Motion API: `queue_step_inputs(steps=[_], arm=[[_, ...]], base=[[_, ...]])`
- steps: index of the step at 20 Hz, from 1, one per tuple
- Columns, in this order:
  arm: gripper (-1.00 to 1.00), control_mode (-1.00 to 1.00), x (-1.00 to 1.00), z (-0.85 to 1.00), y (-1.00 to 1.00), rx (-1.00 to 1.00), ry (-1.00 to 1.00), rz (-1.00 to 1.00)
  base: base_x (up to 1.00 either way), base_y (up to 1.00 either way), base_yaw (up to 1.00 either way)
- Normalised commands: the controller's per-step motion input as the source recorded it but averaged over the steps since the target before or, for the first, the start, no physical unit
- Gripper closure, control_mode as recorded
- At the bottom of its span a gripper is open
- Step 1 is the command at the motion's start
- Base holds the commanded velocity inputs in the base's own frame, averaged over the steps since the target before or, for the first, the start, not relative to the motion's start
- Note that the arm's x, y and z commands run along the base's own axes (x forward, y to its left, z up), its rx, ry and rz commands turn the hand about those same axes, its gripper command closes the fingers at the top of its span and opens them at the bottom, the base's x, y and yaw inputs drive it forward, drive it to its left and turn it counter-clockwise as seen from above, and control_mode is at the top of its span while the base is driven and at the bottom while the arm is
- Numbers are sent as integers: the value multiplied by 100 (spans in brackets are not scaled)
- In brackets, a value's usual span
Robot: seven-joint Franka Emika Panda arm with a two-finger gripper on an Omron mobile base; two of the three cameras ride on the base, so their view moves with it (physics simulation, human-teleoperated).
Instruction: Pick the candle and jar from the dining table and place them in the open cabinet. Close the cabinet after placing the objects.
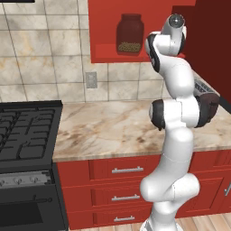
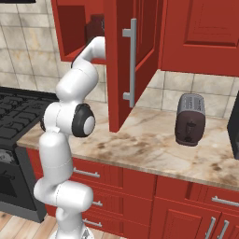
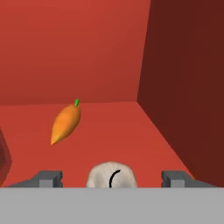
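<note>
While the arm is reaching up into the cabinet (image 1: 135, 56), the jar (image 1: 130, 34) is standing on its shelf.
Across the right base view, the cabinet door (image 2: 133, 60) is hanging open over the counter (image 2: 154, 149), with a toaster (image 2: 189, 119) at three o'clock. Through the hand view, the gripper (image 3: 112, 178) is spreading its jaws wide around the pale candle (image 3: 111, 176) at six o'clock, not pinching it; a carrot (image 3: 65, 122) is lying at nine o'clock.

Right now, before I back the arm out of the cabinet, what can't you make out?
- Candle: hand view, base cut by the bottom band; whether it stands free is unclear.
- Gripper: fingertips wide apart; in the left base view, hidden behind the arm.
- Jar: left base view, resting spot hidden by the cabinet lip.
</note>
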Motion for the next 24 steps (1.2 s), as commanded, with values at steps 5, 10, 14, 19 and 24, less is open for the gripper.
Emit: queue_step_inputs(steps=[5,10,14,19,24], arm=[[-100,-100,0,1,0,0,-3,0],[-100,-100,-21,1,7,0,-1,0],[-100,-100,-41,9,25,-1,0,0],[-100,-100,-47,9,29,-2,0,0],[-100,-100,-55,0,27,0,-1,-3]], base=[[0,0,0],[0,0,0],[0,0,0],[0,0,0],[0,0,0]])
